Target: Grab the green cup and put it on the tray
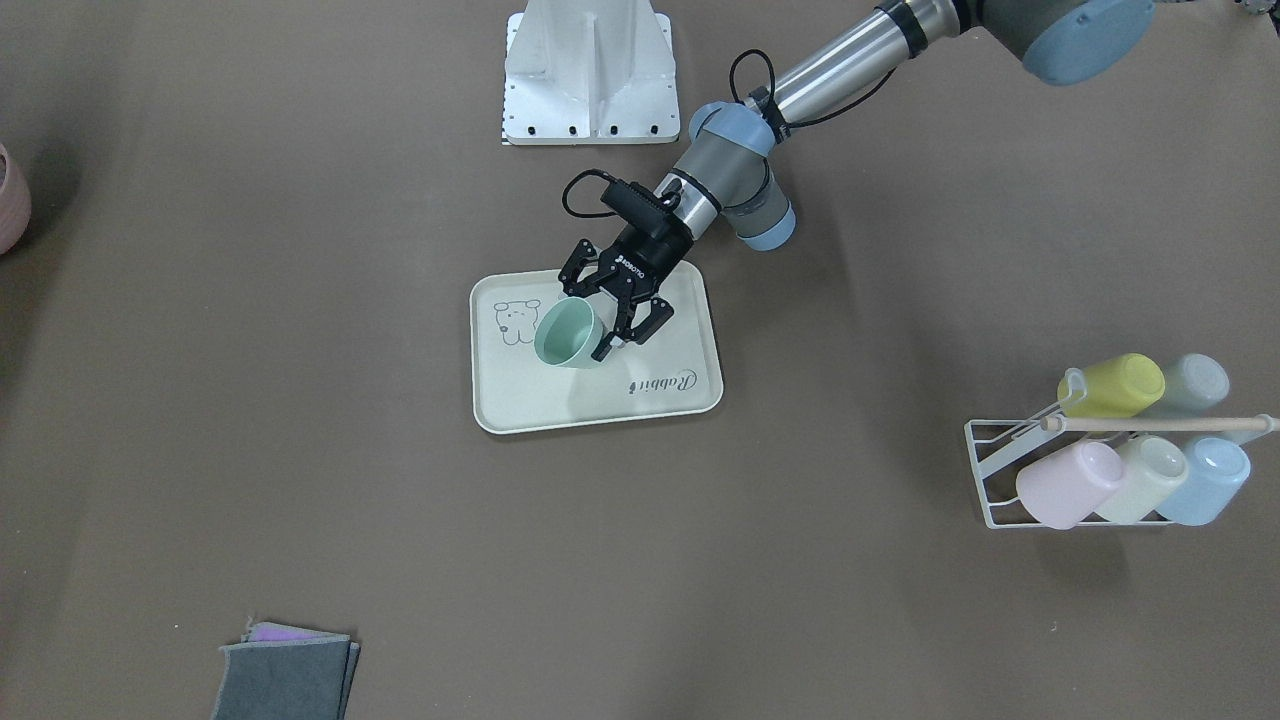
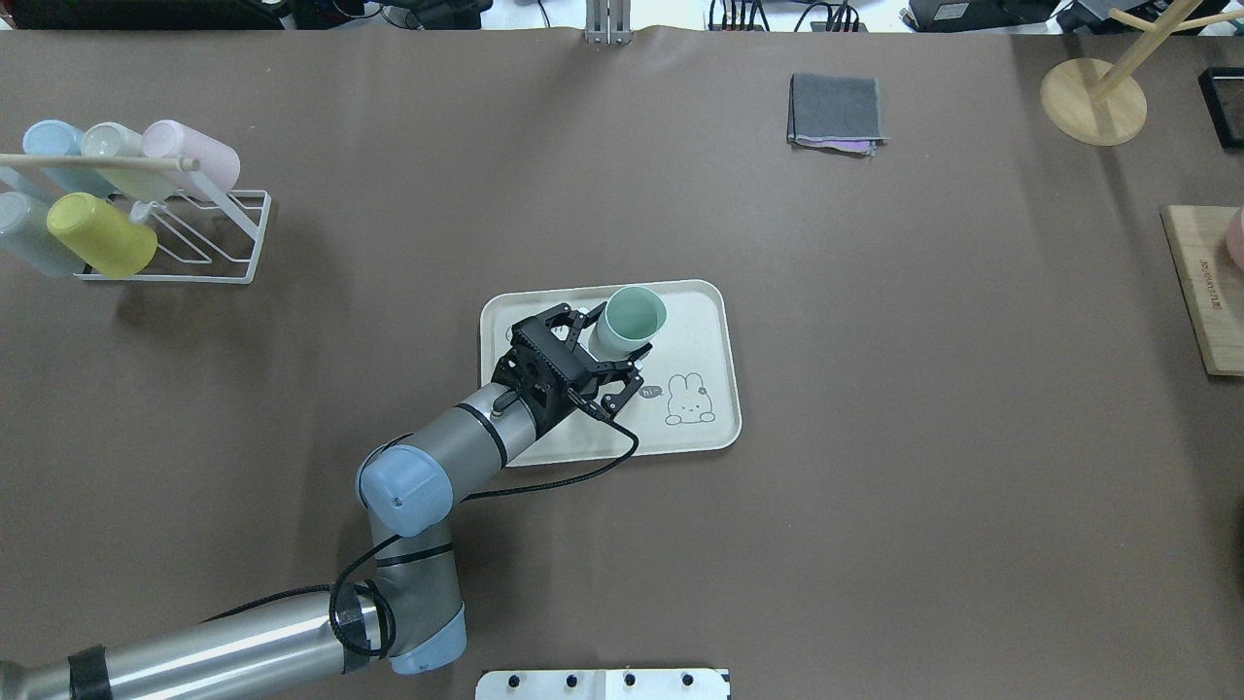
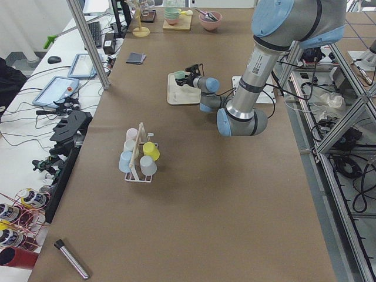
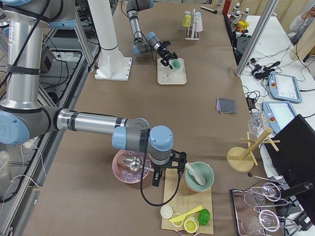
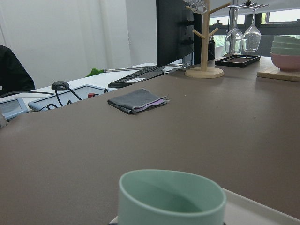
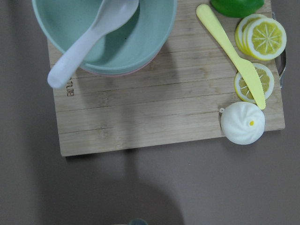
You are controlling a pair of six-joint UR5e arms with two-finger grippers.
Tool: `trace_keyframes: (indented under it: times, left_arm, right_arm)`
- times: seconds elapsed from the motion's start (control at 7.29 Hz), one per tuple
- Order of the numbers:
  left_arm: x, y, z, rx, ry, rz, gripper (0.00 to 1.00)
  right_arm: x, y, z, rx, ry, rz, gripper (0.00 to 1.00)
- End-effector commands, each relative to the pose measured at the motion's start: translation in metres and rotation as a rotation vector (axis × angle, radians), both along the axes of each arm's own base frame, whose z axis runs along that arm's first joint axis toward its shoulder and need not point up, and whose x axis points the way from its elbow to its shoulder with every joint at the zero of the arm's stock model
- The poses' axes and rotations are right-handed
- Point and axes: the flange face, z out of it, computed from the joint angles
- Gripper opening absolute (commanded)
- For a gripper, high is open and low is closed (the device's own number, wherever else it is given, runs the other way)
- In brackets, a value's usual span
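- Green cup (image 2: 632, 313) hung mouth-up over the middle of the tray (image 2: 702, 311), tipped a little away from the wrist; whether its base touched the tray could not be told.
- The left gripper (image 2: 611, 344) had the cup, its jaws spread nearly as wide as the cup and one finger (image 1: 612, 345) against each side of the wall.
- From the left wrist camera, only the cup's rim showed at the bottom edge, with brown worktop beyond it.
- The tray lay near the centre of the worktop, with its cartoon drawing (image 2: 690, 401) at the corner nearest the robot's right.
- The right gripper (image 4: 165, 173) hovered at the robot's-right end of the worktop over a wooden board (image 6: 154, 112); it was fully open.
- That board carried a green bowl (image 6: 131, 42) with a white spoon (image 6: 89, 40) in it, a yellow knife (image 6: 232, 51) and lemon slices (image 6: 265, 37).
- A wire rack (image 2: 228, 238) of pastel cups sat toward the far corner on the robot's left, and a folded grey cloth (image 2: 836, 109) lay near the far edge.
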Motion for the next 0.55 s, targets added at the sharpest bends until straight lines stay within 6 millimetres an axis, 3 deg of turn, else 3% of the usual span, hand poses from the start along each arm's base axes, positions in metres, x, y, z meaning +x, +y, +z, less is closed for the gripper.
trace_keyframes:
  times: [0.0,0.27,0.41]
  left_arm:
    - [0.0016,0.0042,0.0016,-0.028,0.028,0.020,0.07]
    - [0.0028,0.0086,0.0016,-0.050,0.056,0.035,0.40]
    - [0.0022,0.0088,0.0008,-0.049,0.060,0.035,0.48]
  right_arm:
    - [0.0000,0.0000,0.0001,-0.001,0.000,0.000,1.00]
    - [0.0000,0.0000,0.0001,-0.001,0.000,0.000,1.00]
    - [0.0000,0.0000,0.0001,-0.001,0.000,0.000,1.00]
